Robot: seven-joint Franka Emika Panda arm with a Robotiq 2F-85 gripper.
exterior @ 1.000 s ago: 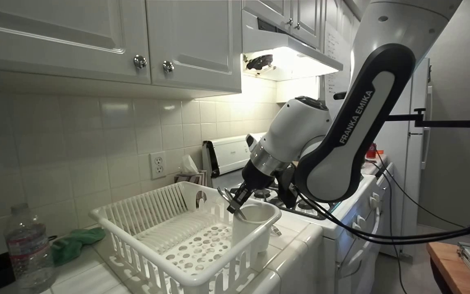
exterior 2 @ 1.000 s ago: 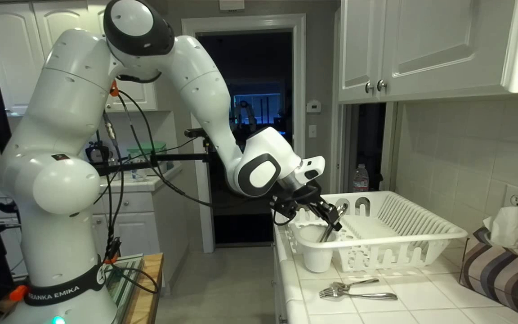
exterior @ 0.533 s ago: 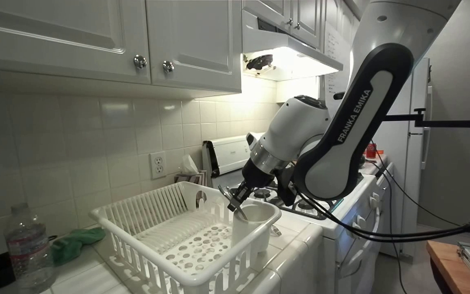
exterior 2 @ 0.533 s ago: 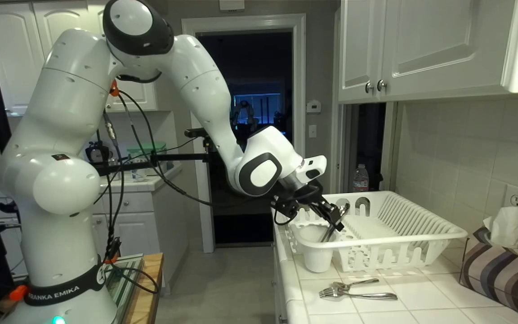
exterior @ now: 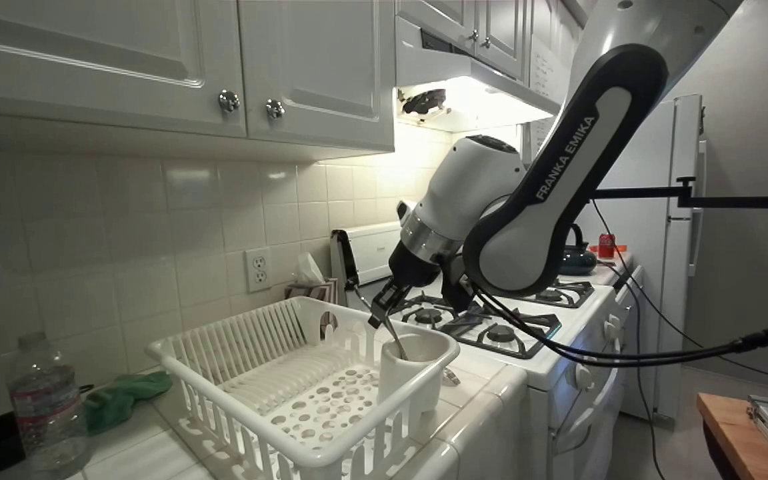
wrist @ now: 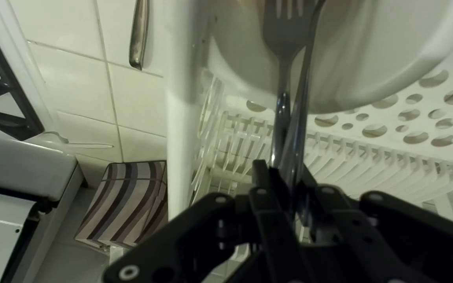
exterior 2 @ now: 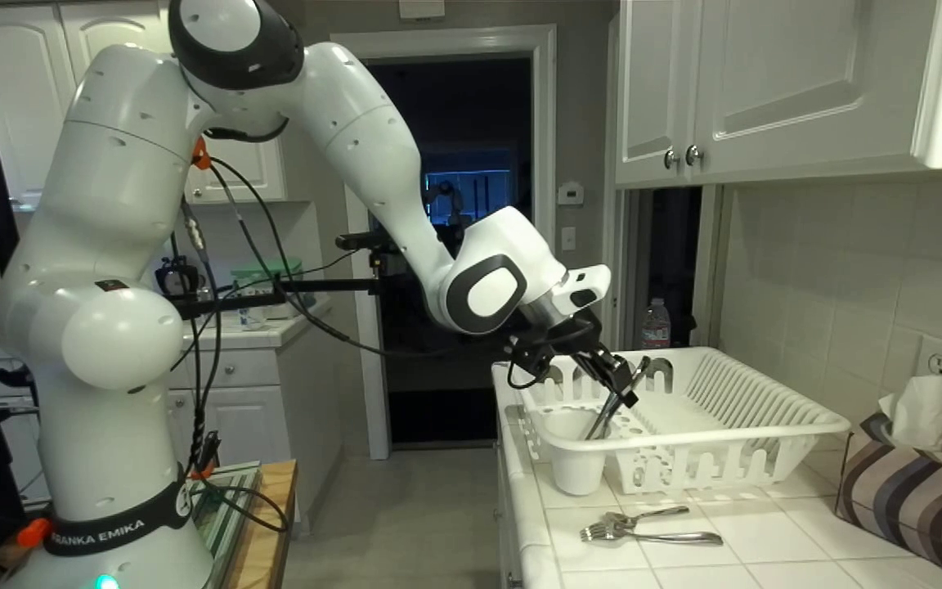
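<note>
fork (wrist: pixel 284 43), slim, silvery and four-tined, glossy toward the black fingers (wrist: pixel 261 177)

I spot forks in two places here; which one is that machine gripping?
The fork pointing tines-down into the white cup; the fingers grip its handle alongside another utensil. The counter fork lies on the tiles, out of their grip.
</note>
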